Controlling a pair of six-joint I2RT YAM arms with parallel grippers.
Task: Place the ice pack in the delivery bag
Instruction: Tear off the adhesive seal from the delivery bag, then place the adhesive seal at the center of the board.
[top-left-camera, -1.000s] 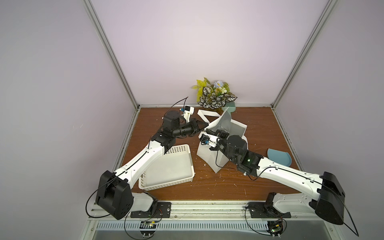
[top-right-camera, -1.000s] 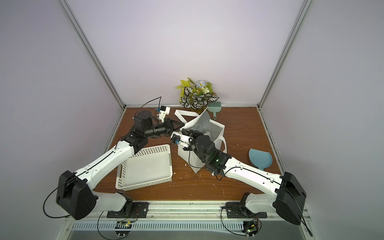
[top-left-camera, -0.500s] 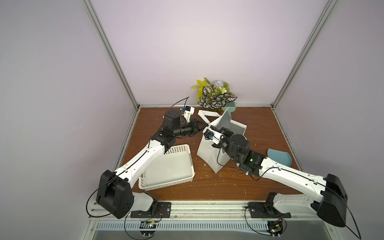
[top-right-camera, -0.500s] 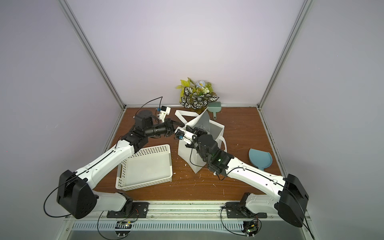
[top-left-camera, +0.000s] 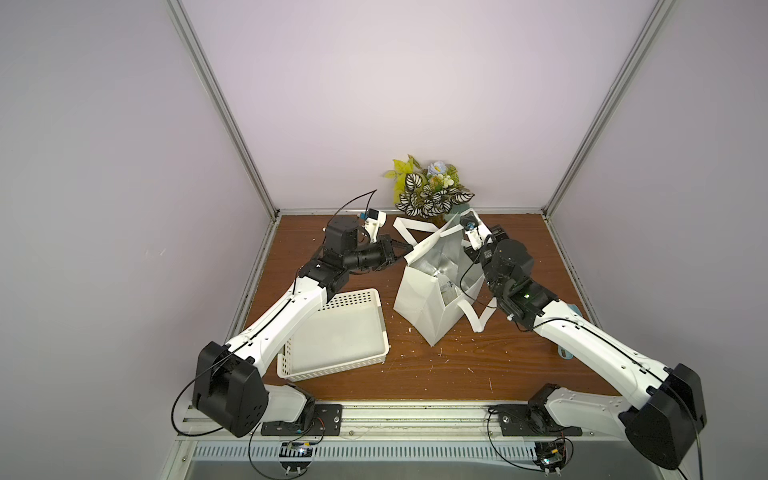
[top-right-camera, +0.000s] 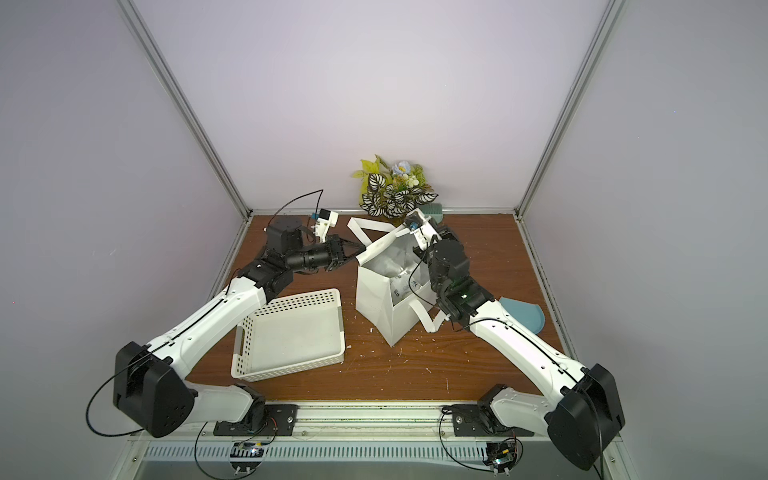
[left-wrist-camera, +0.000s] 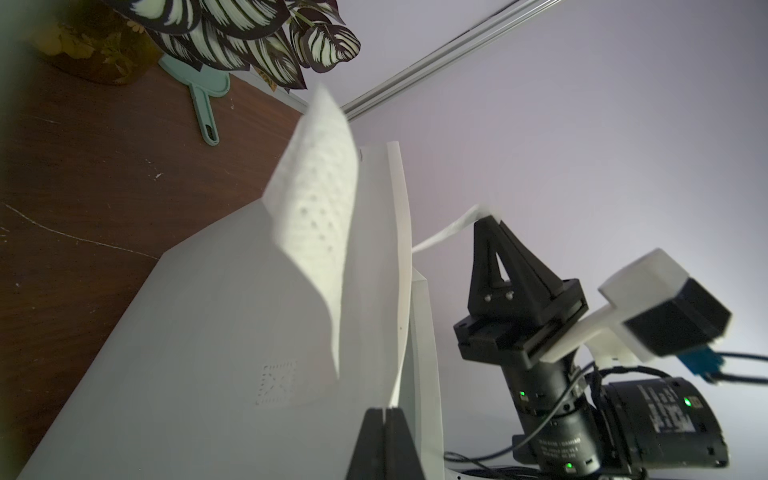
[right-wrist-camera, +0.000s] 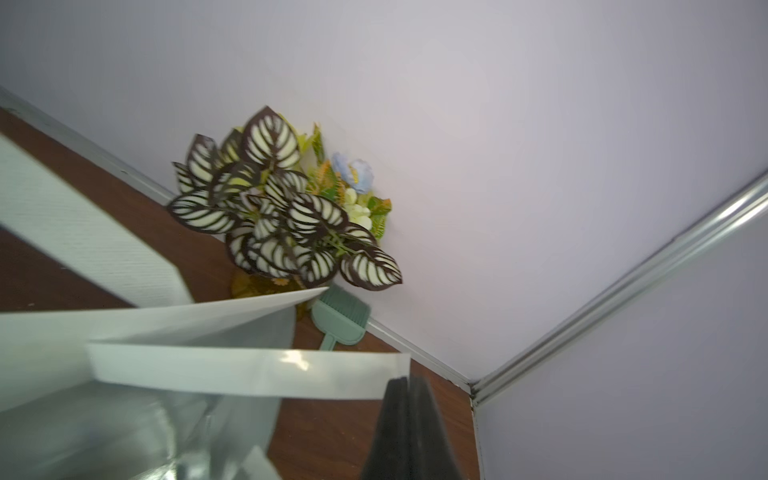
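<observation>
Basket (top-left-camera: 332, 365) left of delivery bag (top-left-camera: 415, 299)

One delivery bag (top-left-camera: 419, 307), one basket (top-left-camera: 328, 372), one plant (top-left-camera: 428, 195), two arms (top-left-camera: 282, 320) (top-left-camera: 590, 345).

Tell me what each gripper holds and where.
Both pinch the delivery bag: left gripper by its top rim, right gripper by the end of a white strip.

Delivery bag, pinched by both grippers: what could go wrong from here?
1. Left gripper pinches the rim of the delivery bag, right gripper a white strip of it; pulling harder could tear or tip it.
2. Its loose strap lies beside the right arm and may snag.
3. The plant stands close behind.
</observation>
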